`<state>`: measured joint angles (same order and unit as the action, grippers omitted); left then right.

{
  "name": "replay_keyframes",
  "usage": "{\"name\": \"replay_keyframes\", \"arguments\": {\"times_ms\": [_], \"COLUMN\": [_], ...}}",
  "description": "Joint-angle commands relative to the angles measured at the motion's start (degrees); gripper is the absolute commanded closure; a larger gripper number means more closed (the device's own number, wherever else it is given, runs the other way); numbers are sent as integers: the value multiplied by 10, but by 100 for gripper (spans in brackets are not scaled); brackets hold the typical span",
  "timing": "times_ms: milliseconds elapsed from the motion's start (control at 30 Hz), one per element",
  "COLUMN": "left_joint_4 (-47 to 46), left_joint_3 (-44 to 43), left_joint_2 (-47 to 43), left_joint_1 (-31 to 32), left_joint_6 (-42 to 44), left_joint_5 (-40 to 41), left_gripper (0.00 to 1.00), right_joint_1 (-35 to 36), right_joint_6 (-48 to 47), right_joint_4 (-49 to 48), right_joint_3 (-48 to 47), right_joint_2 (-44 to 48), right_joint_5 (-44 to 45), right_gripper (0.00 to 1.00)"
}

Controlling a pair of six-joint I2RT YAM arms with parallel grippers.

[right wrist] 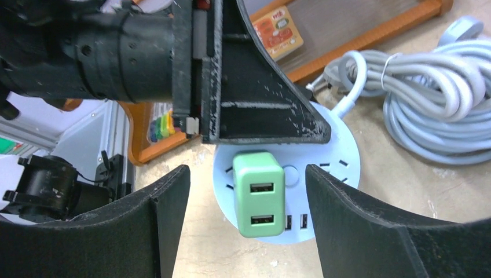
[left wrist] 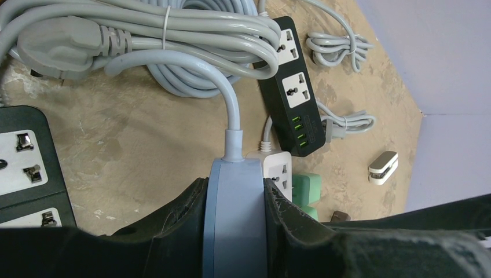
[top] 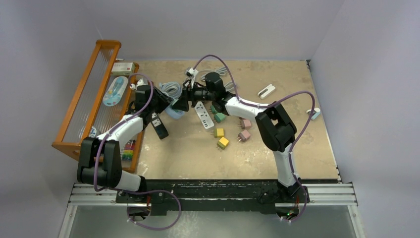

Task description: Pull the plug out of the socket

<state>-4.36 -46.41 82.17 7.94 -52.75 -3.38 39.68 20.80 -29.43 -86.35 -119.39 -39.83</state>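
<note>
The right gripper's (right wrist: 246,185) 2 black fingers (right wrist: 370,231) fill the foreground of its wrist view. They stand apart, with a gap on each side of the green plug (right wrist: 259,194), and touch neither flank. The plug sits in the face of the round blue socket (right wrist: 341,165), its 2 USB ports facing that camera and its long side parallel to the finger pads. The left gripper (left wrist: 234,200) is clamped on the socket's rim, with the socket's face turned toward the right arm, left of the table's (top: 277,148) middle. From above, the plug lies squarely between the right gripper's jaws. I judge the next move is to close on it and draw back rightward.
</note>
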Motion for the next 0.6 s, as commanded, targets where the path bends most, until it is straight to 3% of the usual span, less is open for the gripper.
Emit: {"name": "replay_keyframes", "arguments": {"times_ms": [0, 200, 233, 300, 567], "left_joint_4": [-44, -44, -44, -45, -46], "left_joint_3": [-31, -31, -31, -29, -30], "left_joint_2": [-23, -21, -21, -21, -18], "left_joint_1": [-1, -2, -3, -3, -5], "left_joint_6": [7, 6, 6, 6, 4], "left_joint_5": [-1, 0, 0, -1, -2], "left_gripper": [100, 100, 100, 100, 100], "right_joint_1": [4, 4, 4, 4, 8], "right_joint_6": [-19, -20, -21, -26, -35], "right_joint_4": [-2, 5, 5, 14, 13], "right_joint_3": [-31, -35, -36, -43, -36], "right_joint_2": [1, -6, -8, -16, -7], "right_joint_5": [-10, -13, -17, -41, -50], "right_gripper": [27, 27, 33, 98, 100]}}
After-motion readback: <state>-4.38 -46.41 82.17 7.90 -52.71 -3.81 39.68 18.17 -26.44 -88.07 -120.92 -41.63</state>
